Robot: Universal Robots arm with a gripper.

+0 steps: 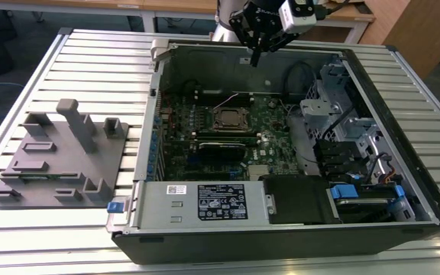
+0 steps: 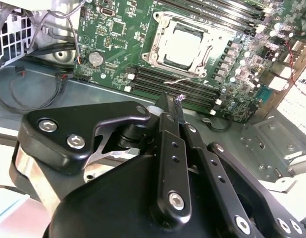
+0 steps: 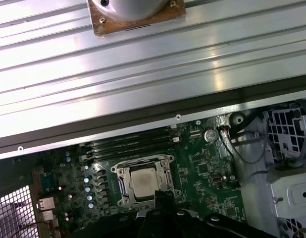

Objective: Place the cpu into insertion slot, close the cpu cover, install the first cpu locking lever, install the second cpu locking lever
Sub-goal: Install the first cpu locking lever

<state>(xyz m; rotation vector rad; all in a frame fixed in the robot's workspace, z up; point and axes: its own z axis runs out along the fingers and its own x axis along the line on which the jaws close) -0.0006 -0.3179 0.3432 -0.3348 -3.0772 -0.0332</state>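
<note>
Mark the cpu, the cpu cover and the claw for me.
cpu (image 2: 185, 47): second wrist view, centre of its silver face.
cpu cover (image 3: 122, 184): first wrist view, side bar of its frame.
claw (image 2: 173, 101): second wrist view, midway between its fingertips.

Open space above insertion slot (image 1: 230, 119), metal cage (image 1: 323, 107) standing near

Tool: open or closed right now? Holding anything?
Tool: closed, holding nothing.
</note>
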